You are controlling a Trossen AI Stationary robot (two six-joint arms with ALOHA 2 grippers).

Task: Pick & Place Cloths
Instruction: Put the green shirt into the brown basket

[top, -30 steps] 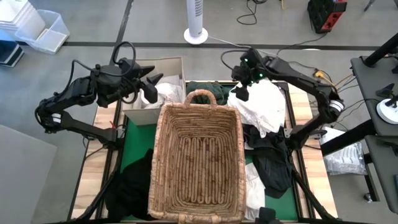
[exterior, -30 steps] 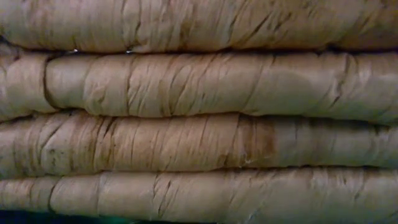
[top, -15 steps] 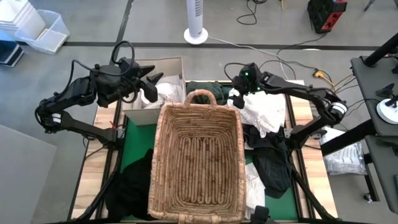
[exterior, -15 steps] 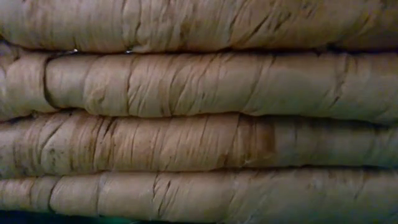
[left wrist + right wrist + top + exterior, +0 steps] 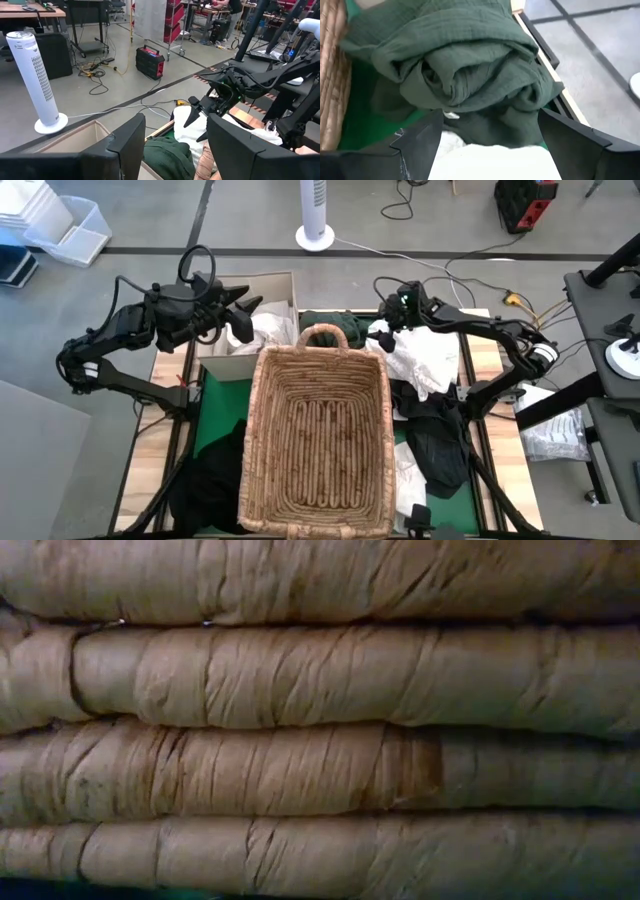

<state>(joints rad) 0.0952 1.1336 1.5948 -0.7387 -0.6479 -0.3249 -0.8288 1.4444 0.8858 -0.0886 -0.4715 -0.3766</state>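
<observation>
Here, a large rectangular woven wicker basket (image 5: 316, 442) with a looped handle sits in the middle of the flat bright green mat (image 5: 218, 412), and it is empty. The cloths all lie outside it. A rumpled dark green cloth (image 5: 465, 70) is bunched at the far end of the table behind the basket's handle. A crumpled white cloth (image 5: 425, 356) lies just right of the basket, with a black cloth (image 5: 440, 442) heaped nearer the front beside it. Another black cloth (image 5: 212, 478) lies at the basket's left front corner.

The right gripper (image 5: 383, 333) hangs over the far edge of the white cloth, next to the green one, its fingers spread wide and gripping nothing. The left gripper (image 5: 243, 319) hovers over an open white cardboard box (image 5: 240, 288) at the far left, fingers parted and empty. The low view shows only the basket's woven wall.
</observation>
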